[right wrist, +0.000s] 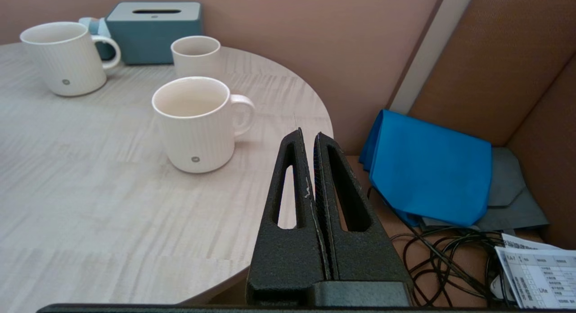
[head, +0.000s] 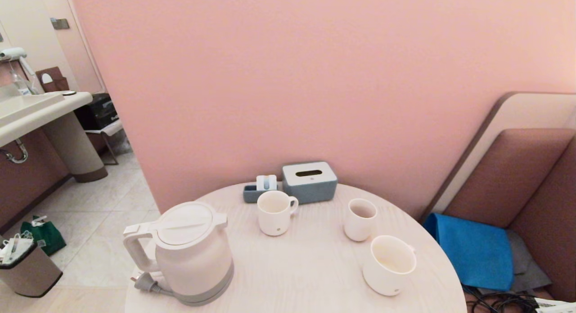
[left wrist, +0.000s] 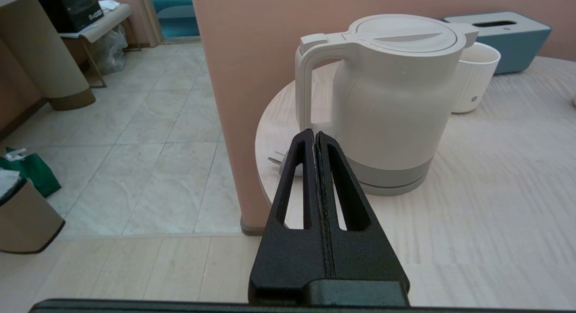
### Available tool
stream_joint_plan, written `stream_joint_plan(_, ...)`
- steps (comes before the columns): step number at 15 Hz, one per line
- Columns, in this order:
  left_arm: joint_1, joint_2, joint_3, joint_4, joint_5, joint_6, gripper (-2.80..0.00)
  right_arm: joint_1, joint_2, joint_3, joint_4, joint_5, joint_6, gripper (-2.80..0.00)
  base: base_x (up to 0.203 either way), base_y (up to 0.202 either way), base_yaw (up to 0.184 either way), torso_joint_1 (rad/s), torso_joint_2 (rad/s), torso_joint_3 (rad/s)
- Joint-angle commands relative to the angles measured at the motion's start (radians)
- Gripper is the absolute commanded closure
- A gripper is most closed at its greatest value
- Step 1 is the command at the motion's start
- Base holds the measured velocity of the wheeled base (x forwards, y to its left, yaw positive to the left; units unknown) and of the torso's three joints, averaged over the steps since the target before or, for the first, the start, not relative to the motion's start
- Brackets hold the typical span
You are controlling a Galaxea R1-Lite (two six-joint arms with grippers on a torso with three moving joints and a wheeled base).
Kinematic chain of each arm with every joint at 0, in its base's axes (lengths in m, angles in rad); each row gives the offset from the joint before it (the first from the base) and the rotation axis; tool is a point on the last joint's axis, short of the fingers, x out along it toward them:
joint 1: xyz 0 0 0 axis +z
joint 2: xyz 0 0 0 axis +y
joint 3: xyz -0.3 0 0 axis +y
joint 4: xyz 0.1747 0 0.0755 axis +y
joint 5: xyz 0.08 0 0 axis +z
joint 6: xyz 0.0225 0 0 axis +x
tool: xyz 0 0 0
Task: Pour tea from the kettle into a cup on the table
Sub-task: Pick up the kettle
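The white kettle (head: 193,254) stands upright at the near left of the round pale-wood table (head: 292,268), lid down, loop handle pointing left. The tea is hidden. The wide cream cup (head: 389,265) sits at the near right with its inside pale; in the right wrist view the cup (right wrist: 195,124) has its handle to the side. My left gripper (left wrist: 314,133) is shut and empty, short of the table's near edge, pointing at the kettle (left wrist: 396,92) near its handle. My right gripper (right wrist: 308,133) is shut and empty beside the table's right edge. Neither arm appears in the head view.
A narrower handled mug (head: 274,211) and a handleless tumbler (head: 360,219) stand mid-table. A blue-grey tissue box (head: 309,181) sits at the back by the pink wall. The kettle's plug (head: 144,282) lies at the left edge. A blue cloth (head: 468,250) and cables (right wrist: 450,259) lie on the seat to the right.
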Motion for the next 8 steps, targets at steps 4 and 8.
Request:
stream_joint_plan(4, 0.000, 0.000, 0.000, -0.001, 0.000, 0.011, 0.00, -0.001, 0.001, 0.000, 0.001, 0.000, -0.001, 0.00, 0.000, 0.000, 0.000, 0.000, 0.00, 0.000)
stream_joint_plan(8, 0.000, 0.000, 0.000, -0.001, 0.002, 0.009, 0.00, 0.000, 0.001, 0.000, 0.000, 0.000, -0.001, 0.00, 0.000, 0.000, 0.000, 0.000, 0.00, 0.000)
